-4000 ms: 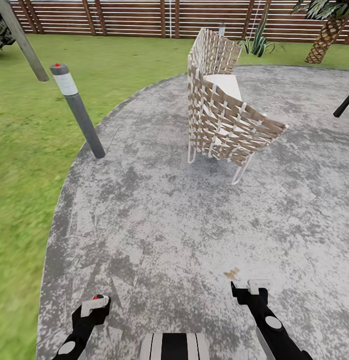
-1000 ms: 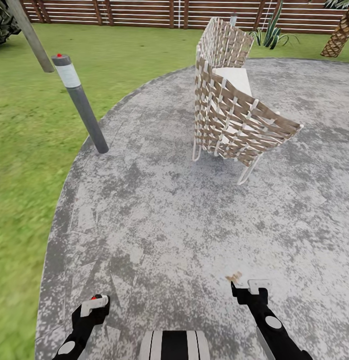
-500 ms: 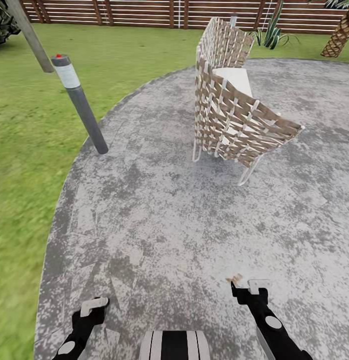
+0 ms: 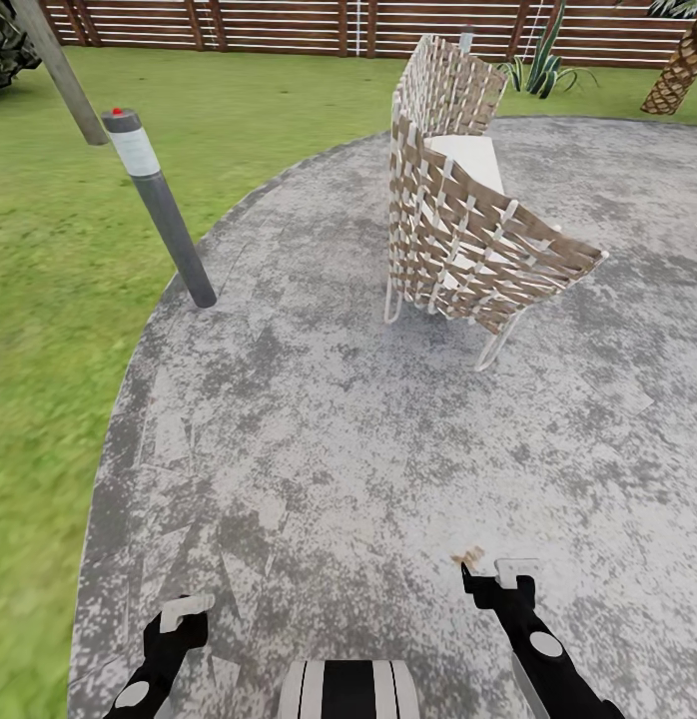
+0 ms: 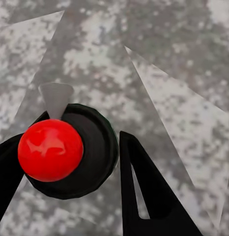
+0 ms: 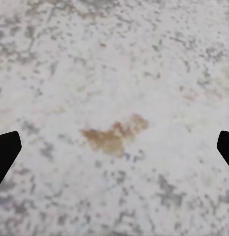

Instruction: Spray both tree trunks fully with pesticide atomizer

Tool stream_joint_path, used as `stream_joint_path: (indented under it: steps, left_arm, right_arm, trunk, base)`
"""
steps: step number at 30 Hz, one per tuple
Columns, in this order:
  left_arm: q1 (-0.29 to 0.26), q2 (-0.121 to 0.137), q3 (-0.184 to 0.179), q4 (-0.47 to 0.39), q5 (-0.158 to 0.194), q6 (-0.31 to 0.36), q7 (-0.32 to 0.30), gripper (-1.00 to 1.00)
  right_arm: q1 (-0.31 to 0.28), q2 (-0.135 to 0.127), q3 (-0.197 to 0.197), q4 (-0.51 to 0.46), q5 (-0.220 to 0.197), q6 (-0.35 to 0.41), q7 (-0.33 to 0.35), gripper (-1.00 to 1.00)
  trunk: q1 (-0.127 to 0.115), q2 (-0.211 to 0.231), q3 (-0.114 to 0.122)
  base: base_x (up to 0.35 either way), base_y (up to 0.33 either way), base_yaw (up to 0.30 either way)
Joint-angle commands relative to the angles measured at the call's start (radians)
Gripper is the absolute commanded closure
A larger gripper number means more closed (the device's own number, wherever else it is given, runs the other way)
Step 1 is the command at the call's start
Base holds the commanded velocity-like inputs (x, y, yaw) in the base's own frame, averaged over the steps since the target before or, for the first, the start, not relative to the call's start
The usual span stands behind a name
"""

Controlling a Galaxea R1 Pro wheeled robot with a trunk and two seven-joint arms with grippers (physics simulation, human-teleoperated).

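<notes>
In the left wrist view a dark round pesticide atomizer (image 5: 97,147) is seen end-on, with a red ball on it and a small grey cone beside the ball. My left gripper (image 5: 67,140) is shut on it, one black finger on each side. In the head view the left gripper (image 4: 179,624) hangs low at the near left over grey paving. My right gripper (image 4: 488,584) is at the near right, and its wrist view shows it (image 6: 114,147) open and empty above a brown stain (image 6: 114,136). The grass floor (image 4: 49,300) lies to the left. A palm tree is partly in view.
A woven lounge chair (image 4: 468,220) stands ahead on the round grey patio (image 4: 339,419). A grey bollard (image 4: 164,210) with a white band and red top stands at the patio's left edge. A slanted grey pole (image 4: 59,70), a slatted fence (image 4: 289,25) and a scaly palm trunk (image 4: 678,70) lie beyond.
Over four seconds the whole view shifted slightly as the camera moved. In the last second my left gripper sank a little, and the red dot on it is now hidden in the head view.
</notes>
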Motion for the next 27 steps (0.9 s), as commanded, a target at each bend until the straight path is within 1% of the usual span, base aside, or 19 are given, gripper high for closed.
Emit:
stream_joint_path:
  steps: [1,27]
  left_arm:
    - [0.000,0.000,0.000,0.001,0.001,-0.003,0.001,1.00]
    - [0.000,0.000,-0.001,0.001,0.001,-0.003,0.000,1.00]
  right_arm:
    - [0.000,0.000,0.001,0.001,0.000,-0.003,-0.003,-1.00]
    - [0.000,0.000,0.003,0.003,0.002,-0.003,-0.002,-1.00]
  trunk:
    - [0.000,0.000,-0.001]
    - [-0.012,0.006,0.100]
  base:
    - [0.000,0.000,0.000]
    - [0.000,0.000,0.000]
